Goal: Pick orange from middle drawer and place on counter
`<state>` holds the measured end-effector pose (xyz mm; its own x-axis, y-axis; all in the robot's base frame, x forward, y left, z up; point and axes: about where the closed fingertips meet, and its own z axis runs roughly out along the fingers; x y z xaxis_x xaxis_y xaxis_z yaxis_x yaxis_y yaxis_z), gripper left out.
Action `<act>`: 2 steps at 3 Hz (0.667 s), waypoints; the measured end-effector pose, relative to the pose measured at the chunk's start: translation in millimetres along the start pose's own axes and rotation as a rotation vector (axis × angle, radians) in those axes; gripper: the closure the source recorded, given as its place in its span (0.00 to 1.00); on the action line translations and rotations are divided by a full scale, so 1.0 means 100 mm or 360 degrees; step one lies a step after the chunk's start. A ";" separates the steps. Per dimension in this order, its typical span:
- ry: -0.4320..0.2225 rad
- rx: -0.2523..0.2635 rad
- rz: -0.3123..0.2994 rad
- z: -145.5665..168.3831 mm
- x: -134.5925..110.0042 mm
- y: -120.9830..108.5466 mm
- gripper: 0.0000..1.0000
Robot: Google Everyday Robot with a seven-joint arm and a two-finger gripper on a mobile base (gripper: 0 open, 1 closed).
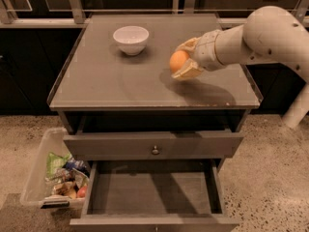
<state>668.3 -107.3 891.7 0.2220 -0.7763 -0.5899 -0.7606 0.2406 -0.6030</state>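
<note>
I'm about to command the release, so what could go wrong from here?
1. The gripper holds the orange over the right half of the counter; whether it touches the surface is unclear. Released from above, the round fruit could roll on the smooth top, perhaps past the low front edge into the open middle drawer below.
2. If it rolls left and back, it may bump the white bowl.

Pincer [185, 60] ending outstretched arm [231, 43], centre-right, apparently tight around orange [177, 61].
</note>
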 end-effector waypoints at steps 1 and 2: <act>-0.0102 -0.0063 0.0035 0.25 -0.02 -0.05 1.00; -0.0166 -0.0118 0.0093 0.44 0.00 0.01 1.00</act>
<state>694.5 -81.8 867.4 0.2355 -0.6967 -0.6776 -0.8163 0.2366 -0.5269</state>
